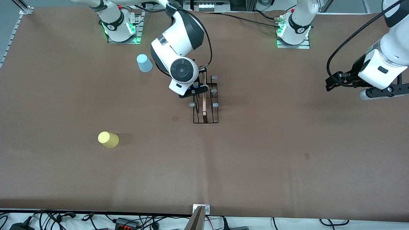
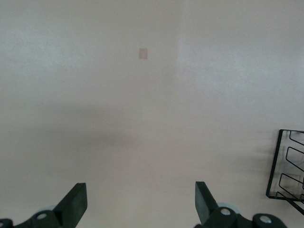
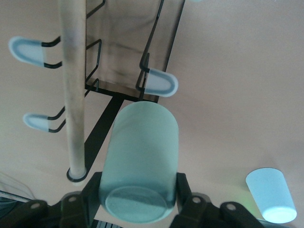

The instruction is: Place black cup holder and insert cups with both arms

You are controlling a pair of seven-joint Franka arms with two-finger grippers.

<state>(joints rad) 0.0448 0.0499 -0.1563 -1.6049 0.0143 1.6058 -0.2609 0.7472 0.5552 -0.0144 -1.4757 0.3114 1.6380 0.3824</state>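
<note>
We take the black cup holder (image 1: pixel 205 105) as our landmark: it stands on the brown table (image 1: pixel 287 166) near the middle, its light wooden rod (image 1: pixel 204 101) running along the top and its pale grey-blue capped prongs (image 1: pixel 214 104) sticking out to both sides.

Our right gripper (image 3: pixel 137 199) hangs directly over the holder's end nearest the robot bases, its fingers (image 3: pixel 183 190) clenched on the mint green cup (image 3: pixel 140 166). In the right wrist view the cup lies between the fingers with its closed base toward the camera, just beside the wooden rod and close to one of the capped prongs; we cannot tell whether it touches the prong.

The light blue cup (image 1: pixel 144 63) stands upside down on the table, farther from the front camera than the holder and toward the right arm's end. The yellow cup (image 1: pixel 108 139) stands upside down, nearer to the front camera than the holder and well apart from it, also toward the right arm's end.

Our left gripper (image 2: pixel 141 202) waits above bare table, well apart from the holder toward the left arm's end, its fingers (image 2: pixel 76 202) spread wide and grasping nothing.
</note>
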